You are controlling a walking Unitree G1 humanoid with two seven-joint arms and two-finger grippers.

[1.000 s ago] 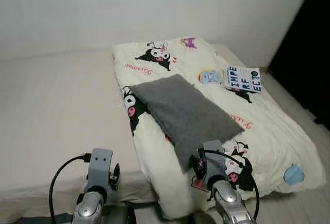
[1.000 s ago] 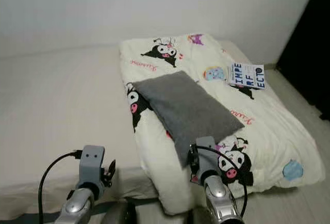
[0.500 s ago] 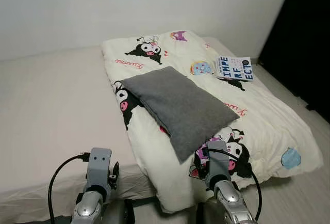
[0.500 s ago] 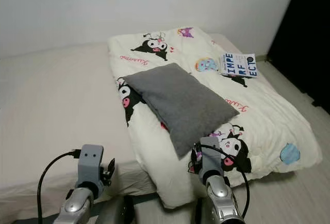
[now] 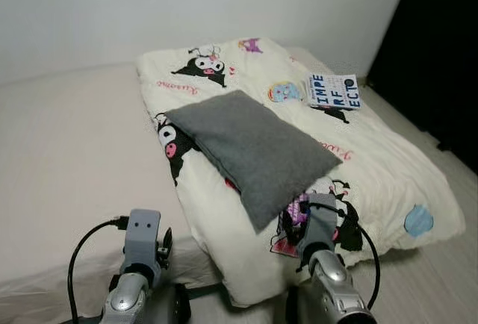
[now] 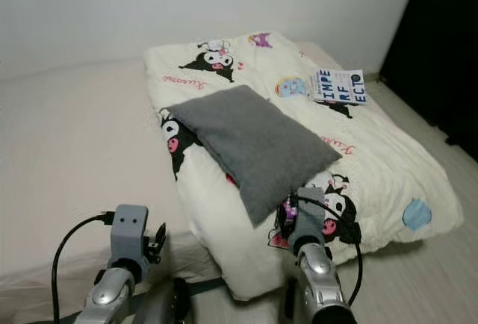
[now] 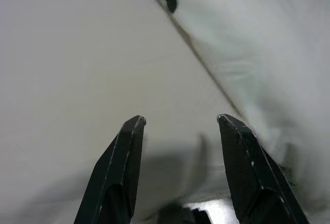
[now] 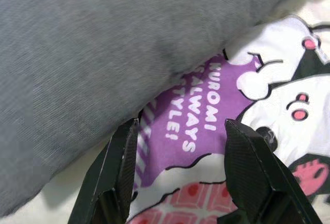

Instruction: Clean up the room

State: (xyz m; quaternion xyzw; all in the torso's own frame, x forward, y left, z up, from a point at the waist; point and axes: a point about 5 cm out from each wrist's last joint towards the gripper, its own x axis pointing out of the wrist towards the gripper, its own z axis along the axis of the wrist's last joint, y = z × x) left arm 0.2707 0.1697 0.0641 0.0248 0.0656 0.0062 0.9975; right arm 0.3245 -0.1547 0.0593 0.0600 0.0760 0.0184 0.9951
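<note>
A grey pillow lies slanted on a cream cartoon-print quilt that covers the right half of the bed. A book with blue letters rests on the quilt near the far right corner. My left gripper is open and hovers low over the bare mattress beside the quilt's edge. My right gripper is open just above the quilt's purple print, right at the pillow's near corner. Both wrists, the left wrist and the right wrist, show at the near edge of the bed.
The bare beige mattress takes up the left half of the bed. A white wall runs behind it. A dark opening stands at the right, with pale floor beside the bed.
The whole picture has shifted left and the bed sits a little nearer, so the camera has moved. Both grippers have come down a little; pillow, quilt and book lie as before.
</note>
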